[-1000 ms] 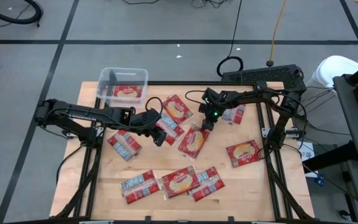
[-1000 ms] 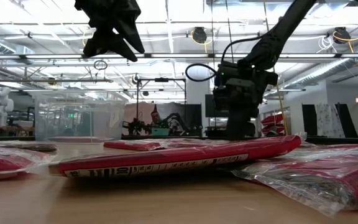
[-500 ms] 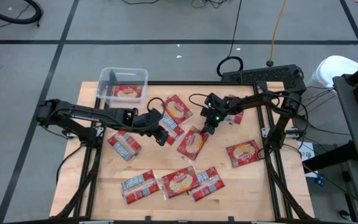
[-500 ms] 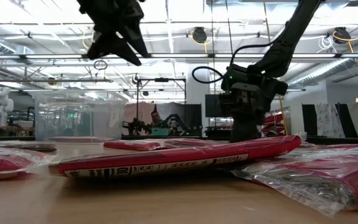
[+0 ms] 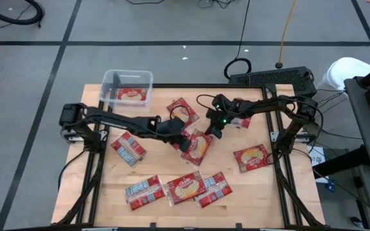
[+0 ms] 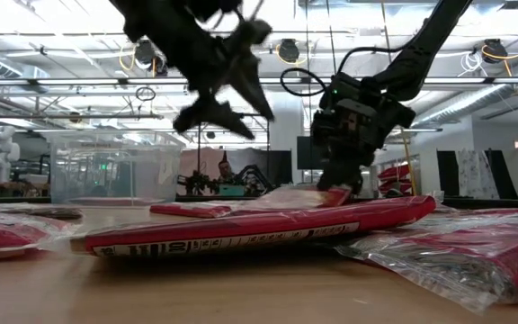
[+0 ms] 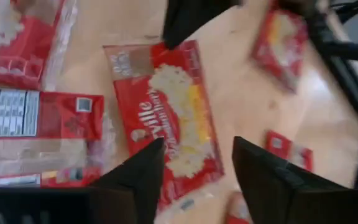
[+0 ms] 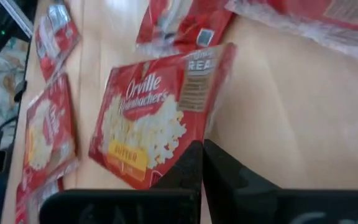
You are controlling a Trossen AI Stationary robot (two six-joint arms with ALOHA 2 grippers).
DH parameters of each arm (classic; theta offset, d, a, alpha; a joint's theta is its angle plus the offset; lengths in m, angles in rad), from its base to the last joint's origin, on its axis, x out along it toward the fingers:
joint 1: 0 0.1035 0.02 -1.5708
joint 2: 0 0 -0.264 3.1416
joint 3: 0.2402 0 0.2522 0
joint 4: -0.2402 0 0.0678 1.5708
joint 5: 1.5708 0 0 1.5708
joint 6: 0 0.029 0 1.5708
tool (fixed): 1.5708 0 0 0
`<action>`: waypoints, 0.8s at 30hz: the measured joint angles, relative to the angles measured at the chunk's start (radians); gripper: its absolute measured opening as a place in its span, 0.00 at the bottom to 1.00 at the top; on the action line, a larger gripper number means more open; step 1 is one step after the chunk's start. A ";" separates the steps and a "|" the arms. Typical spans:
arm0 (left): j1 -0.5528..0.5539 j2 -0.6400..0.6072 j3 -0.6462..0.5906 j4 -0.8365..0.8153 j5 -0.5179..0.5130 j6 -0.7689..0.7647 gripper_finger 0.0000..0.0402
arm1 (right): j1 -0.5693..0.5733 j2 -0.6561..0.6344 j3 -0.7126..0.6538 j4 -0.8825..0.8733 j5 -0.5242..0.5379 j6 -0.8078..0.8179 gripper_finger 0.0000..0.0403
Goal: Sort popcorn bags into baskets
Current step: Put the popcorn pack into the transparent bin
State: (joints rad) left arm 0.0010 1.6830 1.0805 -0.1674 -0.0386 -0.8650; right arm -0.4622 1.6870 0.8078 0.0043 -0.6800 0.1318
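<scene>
Both grippers over one middle bag [image 5: 196, 145].
My right gripper [image 5: 214, 131] pinched its corner, jaws closed; left gripper [image 5: 184, 137] hovered, jaws open.

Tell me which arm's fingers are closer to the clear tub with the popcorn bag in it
Left. The left gripper is open over the bags mid-table, on the side toward the clear tub. The right gripper, shut on a popcorn bag's edge, sits farther from the tub.

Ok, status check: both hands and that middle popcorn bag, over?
Right hand shut on middle popcorn bag, corner lifting. Left hand open, hovering above same bag. One bag in basket. Arms crowding each other mid-table.
</scene>
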 joint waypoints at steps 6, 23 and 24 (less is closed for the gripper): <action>0.006 0.095 0.001 0.057 0.038 0.008 0.66 | 0.019 -0.023 -0.003 0.029 -0.003 -0.087 0.00; 0.031 0.108 0.003 0.028 0.001 0.150 0.66 | 0.069 -0.052 -0.001 0.041 -0.002 -0.273 0.00; 0.032 0.104 -0.001 -0.003 0.001 0.155 0.65 | 0.072 -0.053 -0.001 0.041 -0.002 -0.276 0.00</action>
State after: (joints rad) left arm 0.0326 1.7869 1.0792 -0.1706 -0.0378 -0.7096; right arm -0.3904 1.6339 0.8066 0.0452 -0.6817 -0.1442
